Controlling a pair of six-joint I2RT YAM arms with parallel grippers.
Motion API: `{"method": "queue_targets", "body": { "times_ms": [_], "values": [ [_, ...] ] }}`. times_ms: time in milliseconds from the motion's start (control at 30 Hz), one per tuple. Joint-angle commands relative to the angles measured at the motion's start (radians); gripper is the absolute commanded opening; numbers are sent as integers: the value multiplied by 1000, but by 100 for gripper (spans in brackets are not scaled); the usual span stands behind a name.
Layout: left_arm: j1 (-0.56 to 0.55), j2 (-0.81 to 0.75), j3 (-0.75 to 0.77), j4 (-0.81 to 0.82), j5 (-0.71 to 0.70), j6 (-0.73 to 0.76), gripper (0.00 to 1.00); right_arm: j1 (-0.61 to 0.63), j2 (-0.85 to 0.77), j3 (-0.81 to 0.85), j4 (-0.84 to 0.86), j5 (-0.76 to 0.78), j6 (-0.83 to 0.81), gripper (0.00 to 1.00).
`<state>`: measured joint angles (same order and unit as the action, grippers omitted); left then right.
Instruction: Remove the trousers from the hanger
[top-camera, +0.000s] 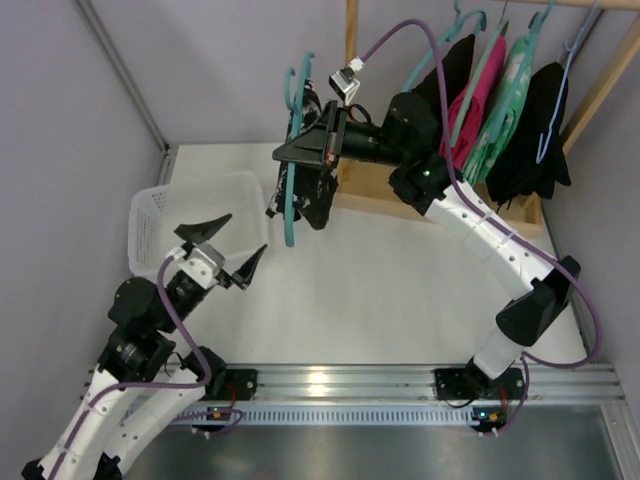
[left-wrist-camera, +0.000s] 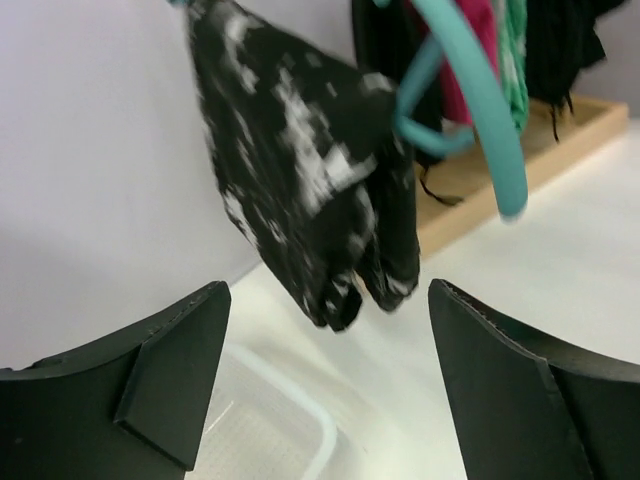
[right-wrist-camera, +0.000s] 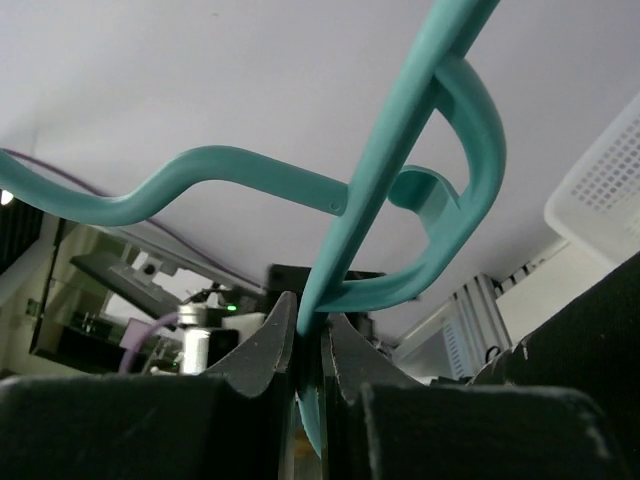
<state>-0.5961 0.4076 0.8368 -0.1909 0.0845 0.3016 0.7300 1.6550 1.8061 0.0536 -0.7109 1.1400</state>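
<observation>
right pincer (right-wrist-camera: 308, 335): clamped on hanger (right-wrist-camera: 400, 170) | left pincer (left-wrist-camera: 328, 390): wide, empty, below hanger, short of trousers (left-wrist-camera: 300, 170) | needed: deep pinch on hem, steady pull away from hanger

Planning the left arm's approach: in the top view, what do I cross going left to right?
The left gripper → trousers → pink garment → green garment → black garment at far right.
</observation>
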Motion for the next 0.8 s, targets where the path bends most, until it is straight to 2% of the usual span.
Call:
{"method": "queue_targets", "body": {
  "times_ms": [0,133,167,333,367,467,667,767],
  "values": [
    [2,-7,-67,11,146,114,87,-9,-106,59,220,-12,26,0],
    [4,20,-142,170,169,137,88,-9,-113,73,178,2,59,0],
    [4,28,-151,182,167,140,91,-9,-118,73,170,7,66,0],
    [4,95,-200,346,165,137,91,-9,-132,62,150,22,109,0],
    [4,102,-205,382,176,130,97,-9,-135,64,150,27,113,0],
    [2,138,-217,432,196,93,98,-9,-136,65,150,39,135,0],
    [2,256,-245,616,12,28,98,-7,-130,142,135,56,158,0],
    [2,292,-260,689,24,33,97,0,-141,156,127,56,159,0]
  ]
}}
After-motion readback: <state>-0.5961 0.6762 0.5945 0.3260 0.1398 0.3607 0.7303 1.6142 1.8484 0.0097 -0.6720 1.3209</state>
